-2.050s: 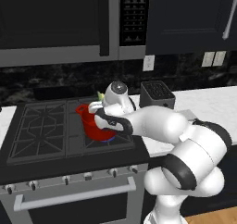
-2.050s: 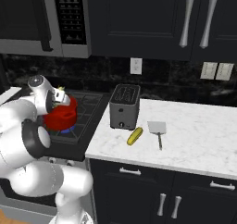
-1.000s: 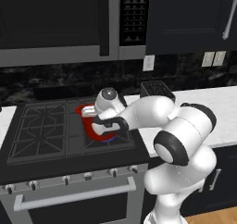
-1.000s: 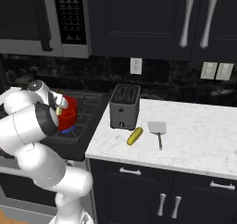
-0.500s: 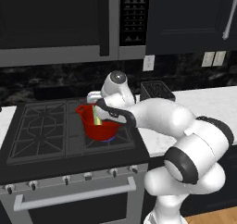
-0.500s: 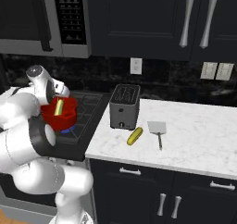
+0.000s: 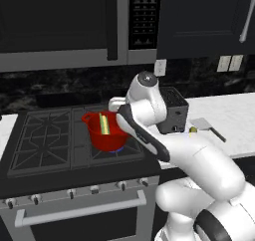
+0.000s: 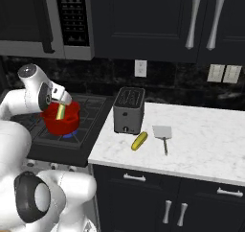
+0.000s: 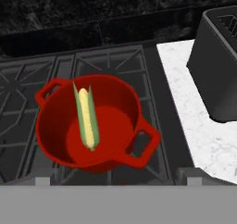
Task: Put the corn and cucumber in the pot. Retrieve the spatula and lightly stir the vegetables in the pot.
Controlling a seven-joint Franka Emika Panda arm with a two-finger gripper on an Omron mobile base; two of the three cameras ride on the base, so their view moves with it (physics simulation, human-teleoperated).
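The red pot (image 9: 132, 105) stands on the right front burner of the stove, directly below my hand. Inside it the corn (image 9: 87, 119), a pale-yellow cob with green husk, leans from the floor up to the far rim; it also appears in the base views (image 7: 103, 124) (image 8: 61, 112). My gripper (image 9: 115, 179) hovers above the pot's near rim, open and holding nothing, its fingertips (image 9: 42, 178) wide apart. On the marble counter the yellowish-green cucumber (image 8: 139, 141) lies in front of the toaster. Right of it lies the spatula (image 8: 163, 133), its dark handle pointing toward the counter's front.
A dark toaster (image 8: 128, 110) stands on the counter right beside the stove (image 7: 45, 140). A microwave (image 7: 74, 26) and dark cabinets hang overhead. The white marble counter (image 8: 210, 140) stretches to the right.
My hand has lifted out of the pot and drawn back above it, jaws opened wide. The corn stays behind in the pot.
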